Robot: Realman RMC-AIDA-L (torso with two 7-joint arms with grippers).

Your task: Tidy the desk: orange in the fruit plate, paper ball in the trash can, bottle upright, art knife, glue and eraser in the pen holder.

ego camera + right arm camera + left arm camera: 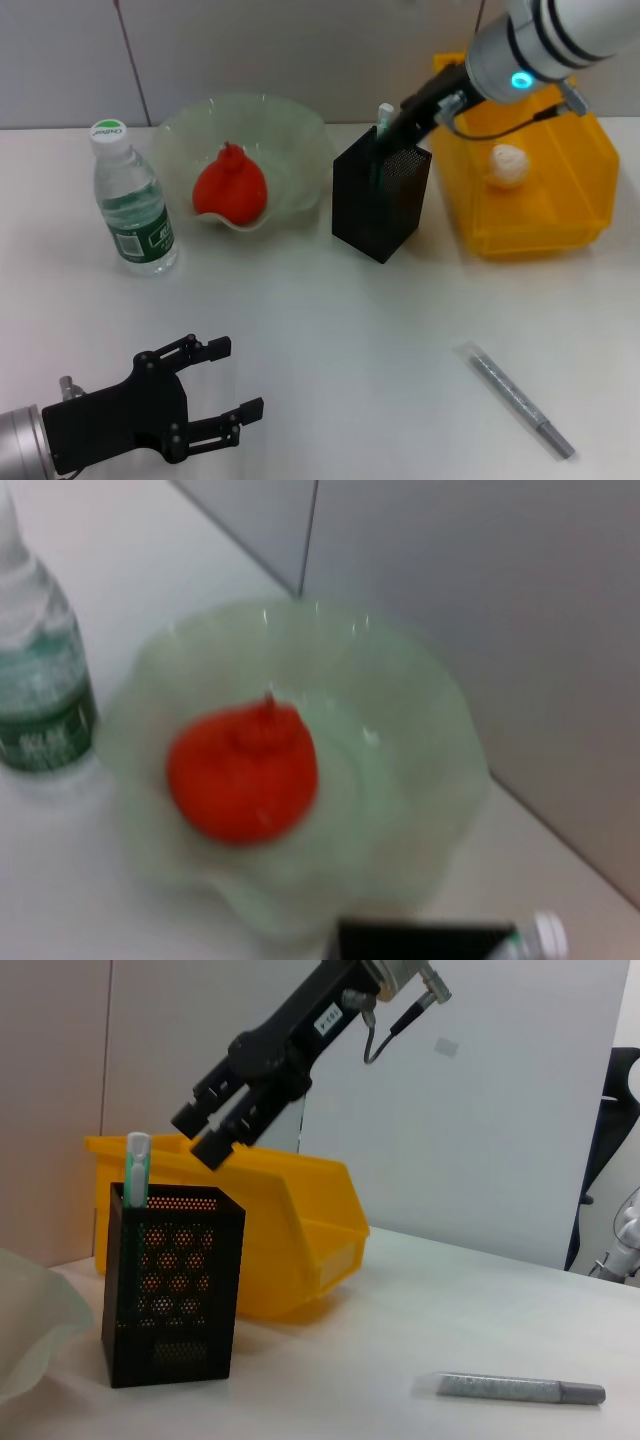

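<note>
Fingers on right gripper spread, released above pen holder. Art knife looks light, stiff, slim; grab mid-body.

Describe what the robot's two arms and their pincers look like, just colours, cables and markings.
The left pincer is matte black with perforated fingers on a silver wrist. The right pincer is also black, bearing a small white label, with thin dark cables looping beside it; its arm is silver-white with black bands and a glowing cyan light.

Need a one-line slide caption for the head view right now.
Right gripper over the pen holder with glue inside; orange plated, bottle upright, knife still on the table.
</note>
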